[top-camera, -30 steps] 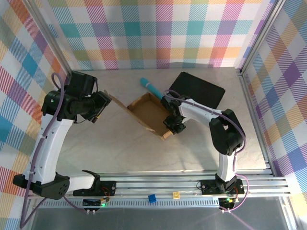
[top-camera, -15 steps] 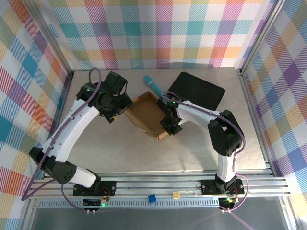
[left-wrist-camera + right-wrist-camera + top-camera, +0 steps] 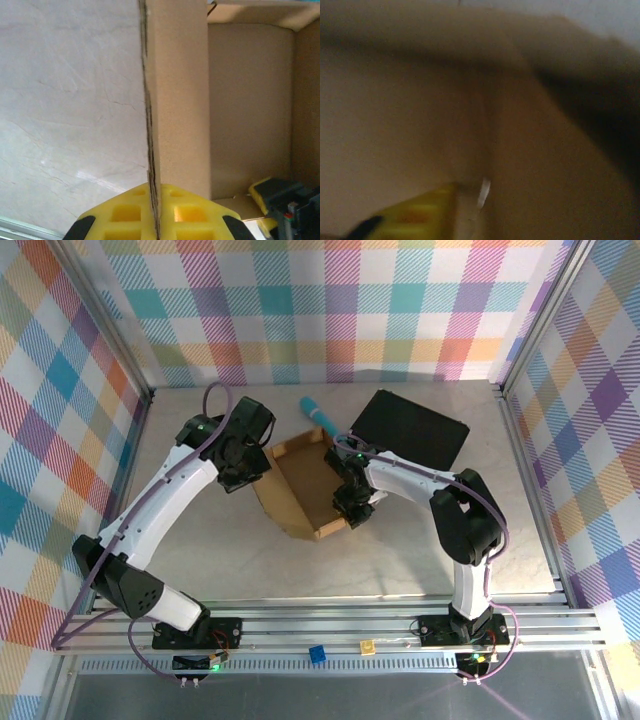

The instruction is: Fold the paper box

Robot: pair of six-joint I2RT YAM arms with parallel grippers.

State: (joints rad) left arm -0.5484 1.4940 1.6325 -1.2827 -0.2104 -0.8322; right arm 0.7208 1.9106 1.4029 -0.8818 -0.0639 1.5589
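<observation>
1 paper box [image 3: 300, 490] sits mid-table, walls partly raised, top open; closing it looks left to do. Left gripper [image 3: 156, 207] pinches its upright left wall. Right gripper [image 3: 352, 505] at the right wall: spread or not, I cannot tell.

We have swung our left arm [image 3: 170, 490] in from the table's left side to the box [image 3: 305, 495]. The left gripper [image 3: 154, 210], spread wide a moment ago, now pinches the box's left flap [image 3: 175, 100]. That flap, splayed outward before, stands up as a wall. The box has turned, its near corner shifting left.
</observation>
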